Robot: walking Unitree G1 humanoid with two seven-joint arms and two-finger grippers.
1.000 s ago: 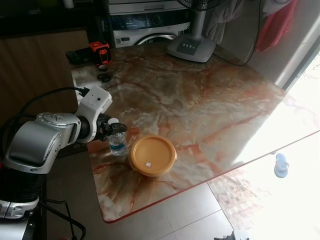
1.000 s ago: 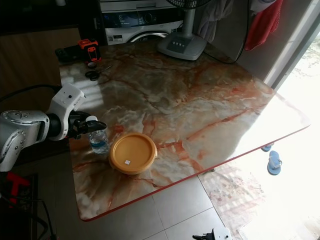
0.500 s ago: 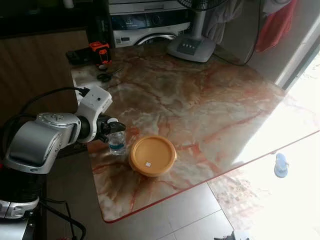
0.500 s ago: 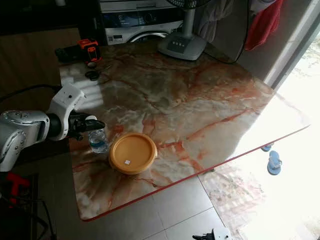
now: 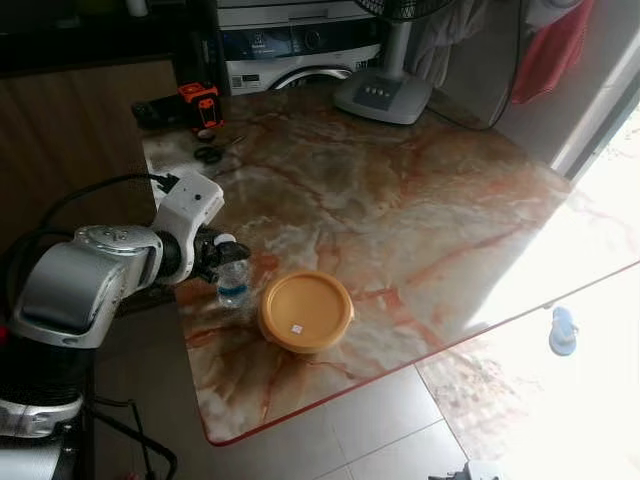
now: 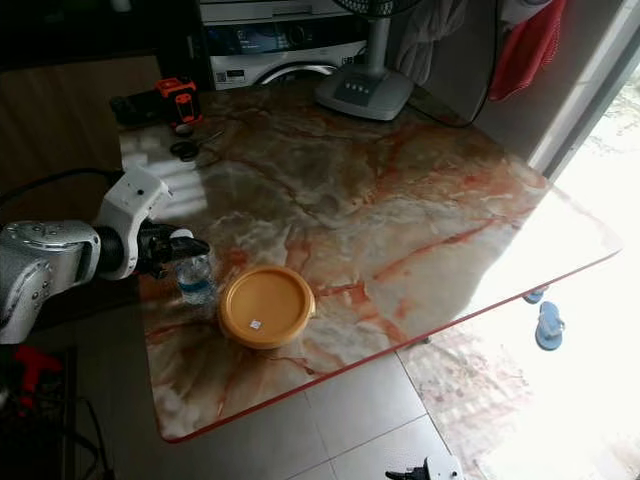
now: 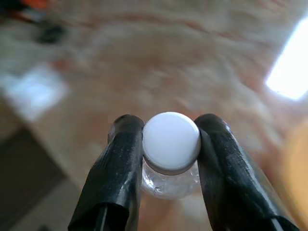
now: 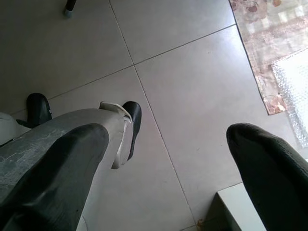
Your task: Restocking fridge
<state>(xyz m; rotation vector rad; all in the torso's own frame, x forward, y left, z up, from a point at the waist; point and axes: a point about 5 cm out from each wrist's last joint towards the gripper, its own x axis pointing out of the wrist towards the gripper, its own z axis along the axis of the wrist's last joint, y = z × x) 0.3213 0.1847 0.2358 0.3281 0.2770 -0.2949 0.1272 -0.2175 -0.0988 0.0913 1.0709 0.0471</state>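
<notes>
Water bottle (image 5: 232, 286) stands at the marble bench (image 5: 400, 200) edge; left gripper (image 7: 168, 144) jaws pinch its white cap (image 7: 171, 142) for lifting. Right gripper (image 8: 168, 168) hangs spread.

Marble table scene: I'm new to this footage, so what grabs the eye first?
The left pincer grips a small water bottle by its white cap at the near left edge of the marble table. Beside the bottle sits a round container with an orange lid. A fan base stands at the far edge.
</notes>
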